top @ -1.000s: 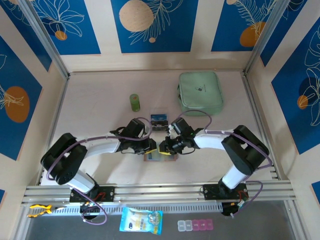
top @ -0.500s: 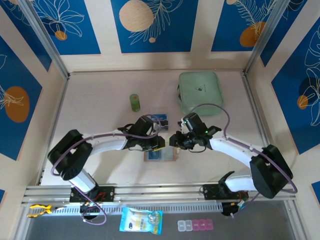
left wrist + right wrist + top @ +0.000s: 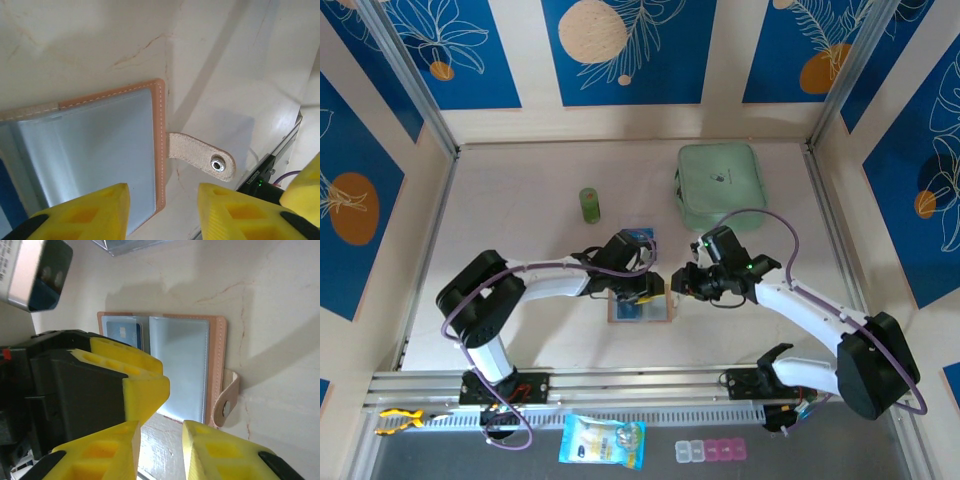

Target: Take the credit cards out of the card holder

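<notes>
The pinkish-tan card holder point(image 3: 640, 310) lies open and flat on the table, grey pockets up. Its snap tab point(image 3: 202, 157) sticks out to one side. A dark blue credit card point(image 3: 122, 332) sits in one pocket of the card holder point(image 3: 185, 365). Another card point(image 3: 639, 234) lies in a clear plastic box behind the left arm. My left gripper point(image 3: 648, 290) hovers open over the holder's far edge, and its fingers point(image 3: 80, 212) straddle the holder's stitched border point(image 3: 161, 150). My right gripper point(image 3: 682, 283) is open just right of the holder, with nothing between its fingers point(image 3: 220, 452).
A mint-green zip pouch point(image 3: 720, 185) lies at the back right. A small green cylinder point(image 3: 589, 204) stands at the back left of centre. The two grippers are close together, the left one's yellow finger point(image 3: 132, 375) directly in front of the right wrist camera.
Both grippers have shifted to the right. The left one now reaches over the holder, and the right one has drawn back off its right edge. The holder has stayed put.
</notes>
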